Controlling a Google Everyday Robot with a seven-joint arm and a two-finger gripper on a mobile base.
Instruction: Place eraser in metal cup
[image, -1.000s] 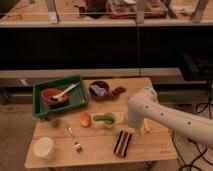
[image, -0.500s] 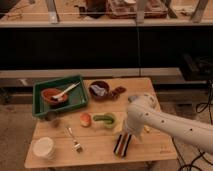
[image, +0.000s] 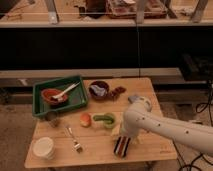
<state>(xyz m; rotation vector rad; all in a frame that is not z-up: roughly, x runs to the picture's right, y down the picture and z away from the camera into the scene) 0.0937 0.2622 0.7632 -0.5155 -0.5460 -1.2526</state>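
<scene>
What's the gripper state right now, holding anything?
Gripper: open, holding nothing, poised right at the eraser; whether it touches it cannot be told.

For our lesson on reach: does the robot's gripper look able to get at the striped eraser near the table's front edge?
Probably yes: the gripper hangs just above the eraser, nothing lies between them, and the green cup stands apart.

The white arm (image: 167, 129) enters from the lower right, bends right of centre and points its end effector (image: 122, 136) down at lower centre, jaws apart.
</scene>
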